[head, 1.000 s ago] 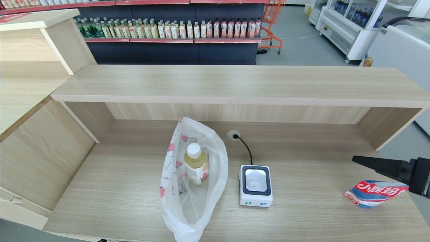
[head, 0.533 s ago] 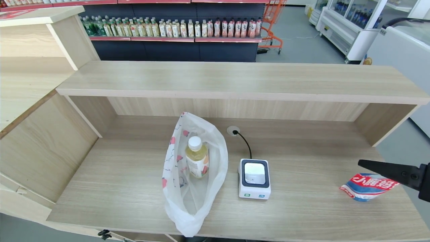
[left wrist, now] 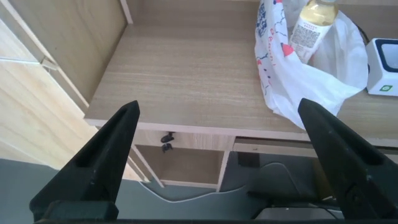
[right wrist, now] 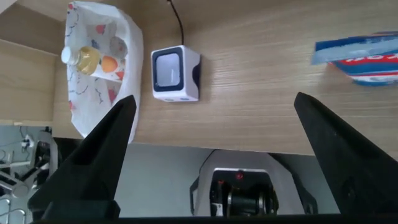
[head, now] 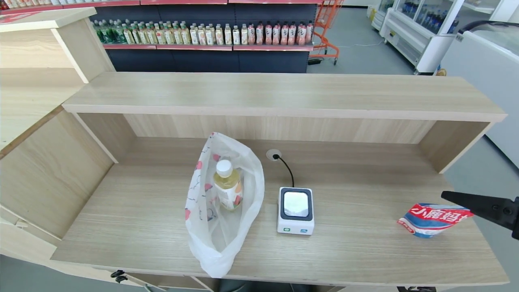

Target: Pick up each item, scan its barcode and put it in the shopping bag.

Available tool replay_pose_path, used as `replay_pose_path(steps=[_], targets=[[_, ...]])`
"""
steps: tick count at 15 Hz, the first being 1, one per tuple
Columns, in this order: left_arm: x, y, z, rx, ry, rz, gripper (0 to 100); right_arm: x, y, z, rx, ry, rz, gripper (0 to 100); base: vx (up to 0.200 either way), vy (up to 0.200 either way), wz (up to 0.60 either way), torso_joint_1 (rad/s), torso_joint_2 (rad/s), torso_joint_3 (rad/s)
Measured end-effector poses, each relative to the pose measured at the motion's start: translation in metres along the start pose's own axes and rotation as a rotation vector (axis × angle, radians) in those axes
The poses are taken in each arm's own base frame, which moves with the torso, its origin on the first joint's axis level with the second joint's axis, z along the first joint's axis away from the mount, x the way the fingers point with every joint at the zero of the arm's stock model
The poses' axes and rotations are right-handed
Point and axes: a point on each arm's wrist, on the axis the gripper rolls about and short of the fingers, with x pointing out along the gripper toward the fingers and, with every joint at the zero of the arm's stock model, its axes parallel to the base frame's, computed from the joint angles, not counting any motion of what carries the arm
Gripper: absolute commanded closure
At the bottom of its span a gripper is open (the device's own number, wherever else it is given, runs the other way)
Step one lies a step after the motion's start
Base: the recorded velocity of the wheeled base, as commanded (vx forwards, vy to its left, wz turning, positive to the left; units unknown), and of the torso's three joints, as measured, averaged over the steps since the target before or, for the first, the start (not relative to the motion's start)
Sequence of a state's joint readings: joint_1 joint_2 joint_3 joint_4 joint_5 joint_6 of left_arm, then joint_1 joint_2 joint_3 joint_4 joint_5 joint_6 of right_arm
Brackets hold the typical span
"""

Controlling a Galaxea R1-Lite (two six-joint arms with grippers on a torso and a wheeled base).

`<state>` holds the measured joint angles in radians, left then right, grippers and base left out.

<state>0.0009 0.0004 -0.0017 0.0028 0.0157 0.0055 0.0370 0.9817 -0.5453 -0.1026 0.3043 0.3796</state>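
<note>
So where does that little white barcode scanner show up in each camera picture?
Head view: barcode scanner near the middle, right of the shopping bag.
Left wrist view: scanner partly cut off, beyond the bag.
Right wrist view: scanner between the bag and the snack packet.
Shared landmark: the shopping bag.

We see the counter [head: 365, 251] in pale wood-grain laminate, smooth and matt. The shopping bag [head: 211, 259] is thin, crinkled, translucent plastic film. The bottle [head: 227, 186] is clear glossy plastic with 1 white cap. The scanner [head: 296, 211] has a white plastic shell and a glossy window. The snack pouch [head: 429, 219] is shiny film. The left gripper [left wrist: 219, 104] and right gripper [right wrist: 211, 99] look matt black.
</note>
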Motion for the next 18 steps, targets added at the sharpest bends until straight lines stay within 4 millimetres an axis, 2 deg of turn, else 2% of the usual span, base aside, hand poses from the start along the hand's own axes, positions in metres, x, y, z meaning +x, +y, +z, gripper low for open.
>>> replay_pose_path(steps=[3, 5, 7, 10, 14, 18], targets=[[0.0, 0.0, 0.0, 0.0, 0.0, 0.0, 0, -0.002, -0.007, -0.002, 0.108, 0.026, -0.064, 0, 0.0, -0.2, 0.0, 0.004, 0.0, 0.001], [0.0, 0.0, 0.0, 0.0, 0.0, 0.0, 0, -0.009, -0.006, -0.002, 0.23, 0.067, -0.107, 0, 0.0, -0.2, 0.0, 0.01, 0.0, 0.002], [0.0, 0.0, 0.0, 0.0, 0.0, 0.0, 0, -0.017, -0.006, 0.003, 0.278, 0.057, -0.14, 0, 0.0, -0.2, 0.0, 0.002, 0.0, 0.002], [0.0, 0.0, 0.0, 0.0, 0.0, 0.0, 0, -0.02, -0.013, 0.008, 0.312, 0.012, -0.204, 0, 0.0, 0.0, 0.0, 0.0, 0.0, 0.0], [0.0, 0.0, 0.0, 0.0, 0.0, -0.001, 0, -0.006, -0.029, 0.012, 0.405, 0.022, -0.35, 0, 0.0, 0.0, 0.0, 0.0, 0.0, 0.0], [0.0, 0.0, 0.0, 0.001, 0.0, 0.0, 0, 0.023, -0.037, 0.014, 0.469, 0.102, -0.389, 0, 0.0, 0.0, 0.0, 0.0, 0.0, 0.0]])
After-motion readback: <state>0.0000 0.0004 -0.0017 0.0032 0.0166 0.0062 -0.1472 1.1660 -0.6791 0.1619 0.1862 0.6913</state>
